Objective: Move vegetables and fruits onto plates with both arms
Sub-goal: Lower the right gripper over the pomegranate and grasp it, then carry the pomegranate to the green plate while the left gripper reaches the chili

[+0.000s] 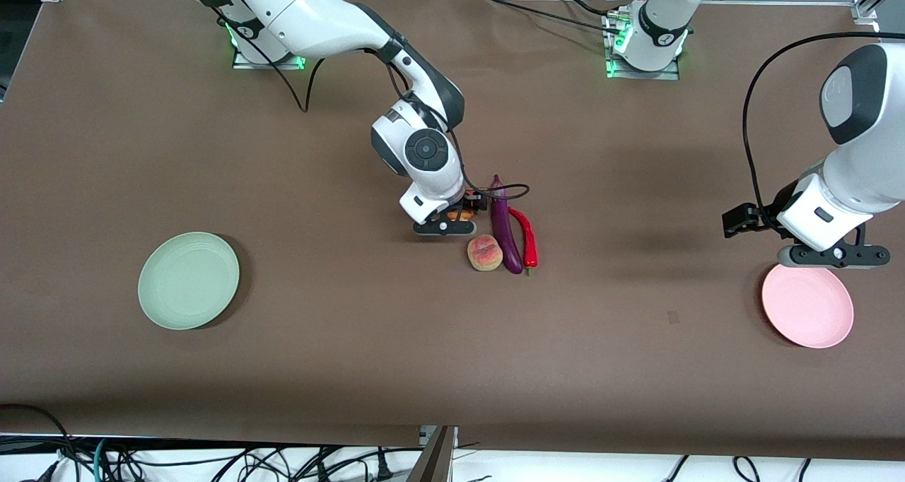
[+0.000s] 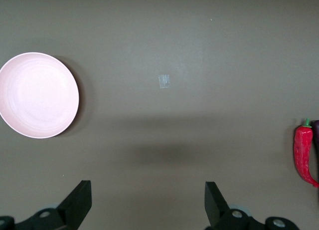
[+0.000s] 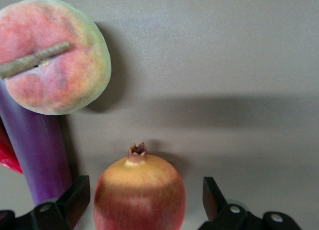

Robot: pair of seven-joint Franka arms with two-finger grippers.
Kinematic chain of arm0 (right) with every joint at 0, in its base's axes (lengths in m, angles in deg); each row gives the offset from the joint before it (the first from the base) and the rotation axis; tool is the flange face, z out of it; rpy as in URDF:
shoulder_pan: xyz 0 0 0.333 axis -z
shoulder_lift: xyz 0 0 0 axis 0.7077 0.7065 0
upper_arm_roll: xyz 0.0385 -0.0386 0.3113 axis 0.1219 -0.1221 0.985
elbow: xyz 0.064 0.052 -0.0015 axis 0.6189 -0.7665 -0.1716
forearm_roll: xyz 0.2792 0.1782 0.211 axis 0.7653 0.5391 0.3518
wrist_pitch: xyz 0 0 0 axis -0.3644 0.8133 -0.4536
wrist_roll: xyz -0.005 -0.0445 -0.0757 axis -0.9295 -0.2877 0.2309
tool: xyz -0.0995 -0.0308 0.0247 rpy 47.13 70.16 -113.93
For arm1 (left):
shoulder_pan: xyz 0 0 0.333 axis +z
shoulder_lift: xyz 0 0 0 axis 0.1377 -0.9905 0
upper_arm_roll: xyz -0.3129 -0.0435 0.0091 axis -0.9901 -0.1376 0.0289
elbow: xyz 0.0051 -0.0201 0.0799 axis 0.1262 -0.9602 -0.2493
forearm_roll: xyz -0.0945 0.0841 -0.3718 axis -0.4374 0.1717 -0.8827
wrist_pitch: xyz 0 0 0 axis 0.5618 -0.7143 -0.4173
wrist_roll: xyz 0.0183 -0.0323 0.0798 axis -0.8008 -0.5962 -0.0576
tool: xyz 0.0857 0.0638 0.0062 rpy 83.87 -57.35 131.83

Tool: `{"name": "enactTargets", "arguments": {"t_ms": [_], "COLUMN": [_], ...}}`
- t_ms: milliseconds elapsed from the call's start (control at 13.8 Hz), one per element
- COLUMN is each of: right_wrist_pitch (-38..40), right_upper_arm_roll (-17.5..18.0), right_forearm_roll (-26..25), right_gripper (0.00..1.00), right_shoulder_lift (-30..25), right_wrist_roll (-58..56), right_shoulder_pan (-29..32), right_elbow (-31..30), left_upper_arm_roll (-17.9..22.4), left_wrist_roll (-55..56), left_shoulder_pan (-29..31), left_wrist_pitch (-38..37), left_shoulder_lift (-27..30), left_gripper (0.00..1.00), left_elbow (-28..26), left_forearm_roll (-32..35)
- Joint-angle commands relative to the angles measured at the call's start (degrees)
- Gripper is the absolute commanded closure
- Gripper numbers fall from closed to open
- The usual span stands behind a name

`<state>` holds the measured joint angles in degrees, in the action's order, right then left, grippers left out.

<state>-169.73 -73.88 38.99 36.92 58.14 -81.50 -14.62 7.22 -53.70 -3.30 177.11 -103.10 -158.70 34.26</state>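
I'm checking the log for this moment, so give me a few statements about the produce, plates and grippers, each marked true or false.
1. The pink plate holds the chili pepper. False: it is empty; the pepper lies on the table beside the eggplant.
2. The right gripper is open around the red-yellow fruit. True.
3. The left gripper holds the peach. False: it is open and empty, above the pink plate.
4. The green plate is empty. True.

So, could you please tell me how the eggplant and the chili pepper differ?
The eggplant is purple, longer and thicker; the chili pepper is bright red, shorter, thinner and curved. The eggplant lies against the peach; the chili lies on the eggplant's side toward the left arm's end. Both are slender, glossy and side by side.
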Motion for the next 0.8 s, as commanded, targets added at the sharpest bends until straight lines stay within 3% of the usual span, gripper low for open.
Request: {"name": "enactTargets", "arguments": {"t_ms": [0, 218, 363, 653, 726], "right_wrist_pitch": [-0.6, -1.9, -2.2, -1.9, -1.0], "right_upper_arm_roll": [-0.6, -0.6, -0.6, -0.8, -1.6], "right_forearm_roll": [-1.2, -1.6, -1.6, -1.9, -2.5], "right_gripper": [0.0, 0.01, 0.13, 0.6, 0.62], "right_shoulder_lift": [0.6, 1.0, 1.2, 1.2, 0.9], "right_wrist_roll": [0.8, 0.8, 0.8, 0.2, -0.1], "right_shoulder_pan": [-0.7, -0.7, -1.2, -1.3, -1.1], "right_elbow": [0.4, 0.3, 0.3, 0.3, 0.3], "left_upper_arm_roll": [-0.2, -0.2, -0.2, -0.2, -0.2], "left_wrist_roll": [-1.1, -1.0, -1.1, -1.2, -1.1], "left_shoulder_pan": [0.3, 0.0, 0.0, 0.4, 0.3], "left_wrist_pitch": [-0.6, -1.0, -1.0, -0.9, -0.9], "left_shoulder_lift": [-0.1, -0.1, -0.1, -0.1, -0.2], "left_gripper": [0.0, 0.0, 0.0, 0.0, 0.0], "left_elbow": [0.4, 0.0, 0.0, 0.0, 0.0], "left_forearm_roll": [-1.6, -1.6, -1.6, -1.6, -1.6]}}
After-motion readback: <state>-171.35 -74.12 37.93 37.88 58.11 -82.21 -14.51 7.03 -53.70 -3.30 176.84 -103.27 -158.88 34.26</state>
